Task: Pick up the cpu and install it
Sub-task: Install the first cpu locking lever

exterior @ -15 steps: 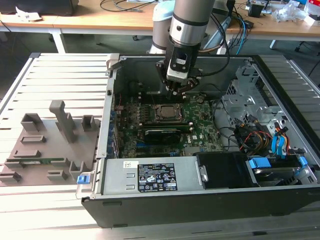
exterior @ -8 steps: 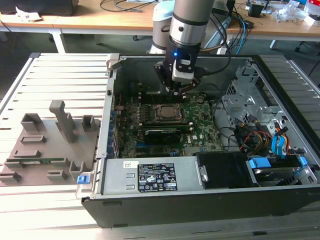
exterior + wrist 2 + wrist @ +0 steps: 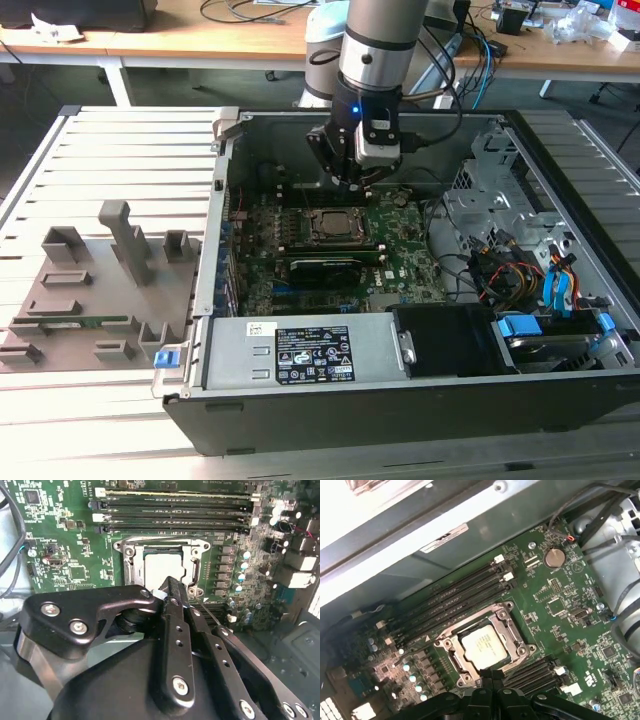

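Cpu (image 3: pixel 482 647) sits flat in socket frame (image 3: pixel 517 630), just beyond tips of jaws; jaws together, nothing betw. them.

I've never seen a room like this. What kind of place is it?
Probably a robot lab or workshop: a robot arm reaches into an open computer case on a slatted metal table, with cable-strewn wooden desks behind.

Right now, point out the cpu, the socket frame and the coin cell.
cpu (image 3: pixel 484 647): first wrist view, middle of its silvery top.
socket frame (image 3: pixel 504 612): first wrist view, on a metal corner.
coin cell (image 3: pixel 554 557): first wrist view, centre of its round face.
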{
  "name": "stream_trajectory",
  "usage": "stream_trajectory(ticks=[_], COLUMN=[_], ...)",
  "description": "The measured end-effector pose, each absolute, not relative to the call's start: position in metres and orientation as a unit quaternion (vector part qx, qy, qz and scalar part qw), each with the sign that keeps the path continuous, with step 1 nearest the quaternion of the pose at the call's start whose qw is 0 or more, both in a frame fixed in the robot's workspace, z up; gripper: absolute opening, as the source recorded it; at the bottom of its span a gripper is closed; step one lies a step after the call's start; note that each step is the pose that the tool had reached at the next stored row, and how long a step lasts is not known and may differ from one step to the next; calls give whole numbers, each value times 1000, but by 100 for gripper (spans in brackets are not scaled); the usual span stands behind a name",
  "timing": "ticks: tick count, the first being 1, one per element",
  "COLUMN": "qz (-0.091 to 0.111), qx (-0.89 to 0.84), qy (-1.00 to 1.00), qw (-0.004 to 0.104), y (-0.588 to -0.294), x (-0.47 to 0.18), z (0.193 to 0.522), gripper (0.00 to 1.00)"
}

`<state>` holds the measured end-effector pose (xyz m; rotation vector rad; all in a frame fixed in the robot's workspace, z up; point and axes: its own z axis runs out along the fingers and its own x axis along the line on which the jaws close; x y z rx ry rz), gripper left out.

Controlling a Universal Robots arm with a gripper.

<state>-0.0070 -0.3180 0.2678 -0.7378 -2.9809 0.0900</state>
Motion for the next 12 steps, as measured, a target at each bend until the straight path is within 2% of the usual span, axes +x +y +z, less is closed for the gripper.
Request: stream_trajectory(ticks=[12], qz=[33], qx=[-141], qy=[-989], qw=[32], y=[-318], x=[-7], z=[268], gripper=[11])
